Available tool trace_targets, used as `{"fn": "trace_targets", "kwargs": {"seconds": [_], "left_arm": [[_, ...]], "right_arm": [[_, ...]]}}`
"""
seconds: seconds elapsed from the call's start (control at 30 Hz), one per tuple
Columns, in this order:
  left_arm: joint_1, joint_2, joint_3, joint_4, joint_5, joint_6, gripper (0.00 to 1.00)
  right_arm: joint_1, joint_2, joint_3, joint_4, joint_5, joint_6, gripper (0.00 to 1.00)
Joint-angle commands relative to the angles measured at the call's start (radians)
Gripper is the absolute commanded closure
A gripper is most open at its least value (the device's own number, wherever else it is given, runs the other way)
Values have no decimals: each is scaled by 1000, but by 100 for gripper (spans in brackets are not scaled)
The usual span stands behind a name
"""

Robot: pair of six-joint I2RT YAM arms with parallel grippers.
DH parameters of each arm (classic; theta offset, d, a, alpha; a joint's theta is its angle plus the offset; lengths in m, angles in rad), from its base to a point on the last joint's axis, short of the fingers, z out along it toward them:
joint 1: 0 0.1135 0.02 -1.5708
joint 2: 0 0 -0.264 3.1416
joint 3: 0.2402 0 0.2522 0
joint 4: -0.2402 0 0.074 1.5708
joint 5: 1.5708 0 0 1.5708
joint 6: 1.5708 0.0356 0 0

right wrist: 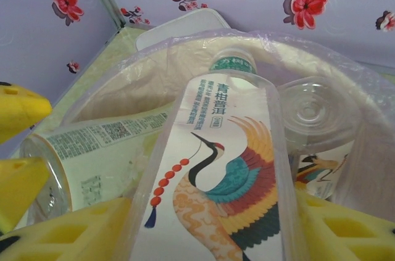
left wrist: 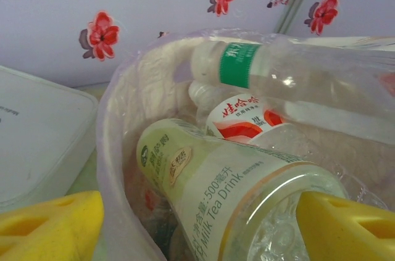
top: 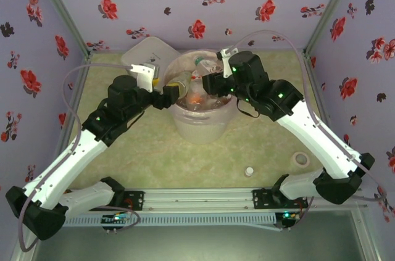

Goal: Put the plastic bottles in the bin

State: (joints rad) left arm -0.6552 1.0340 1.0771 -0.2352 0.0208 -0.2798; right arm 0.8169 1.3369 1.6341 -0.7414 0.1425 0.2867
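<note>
The bin point(top: 200, 128), a round translucent bucket lined with a pale bag, stands mid-table with both grippers over it. My left gripper point(top: 168, 95) point(left wrist: 199, 207) is open. A pale green milk-tea bottle point(left wrist: 210, 181) point(right wrist: 99, 150) lies between its yellow fingers point(left wrist: 345, 227), its base against the right finger and a gap to the left one. My right gripper point(top: 205, 82) point(right wrist: 213, 227) is around a clear bottle with a crane label point(right wrist: 228, 162), green cap pointing into the bin. Other plastic bottles lie inside, one red-and-white point(left wrist: 241, 119).
A white square lidded box point(top: 145, 54) point(left wrist: 37, 144) sits just left of and behind the bin. A small white cap point(top: 249, 171) and a tape ring point(top: 301, 160) lie on the mat at the front right. Floral walls close in on three sides.
</note>
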Motion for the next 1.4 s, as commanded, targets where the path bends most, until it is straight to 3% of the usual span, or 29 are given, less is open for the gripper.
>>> {"fn": "trace_targets", "kwargs": {"seconds": [0.0, 0.2, 0.37, 0.73, 0.83, 0.93, 1.07, 1.2, 1.3, 1.37], "left_arm": [[-18, 23, 0, -26, 39, 35, 17], [-15, -3, 48, -65, -31, 76, 12], [-16, -15, 103, -104, -59, 124, 9], [-14, 3, 135, -112, -82, 145, 8], [-14, 7, 124, -102, -82, 140, 8], [-14, 25, 117, -95, -76, 127, 8], [-15, 42, 100, -76, -49, 115, 8], [-15, 47, 107, -77, -43, 119, 8], [-14, 41, 142, -90, -42, 131, 7], [-13, 41, 181, -116, -51, 152, 1]], "right_arm": [[14, 3, -5, -53, -14, -14, 28], [14, -31, 92, -114, 42, -87, 22], [13, -9, 151, -179, 70, -127, 23], [-7, 70, 133, -187, 77, -161, 42], [-28, 64, 75, -175, 77, -140, 53], [-53, 49, -8, -149, 40, -109, 56], [-77, 17, -95, -99, -3, -70, 57], [-90, -28, -66, -68, -19, -60, 57], [-110, -65, -34, -40, -22, -60, 50], [-139, -92, -30, -21, -14, -61, 42]]}}
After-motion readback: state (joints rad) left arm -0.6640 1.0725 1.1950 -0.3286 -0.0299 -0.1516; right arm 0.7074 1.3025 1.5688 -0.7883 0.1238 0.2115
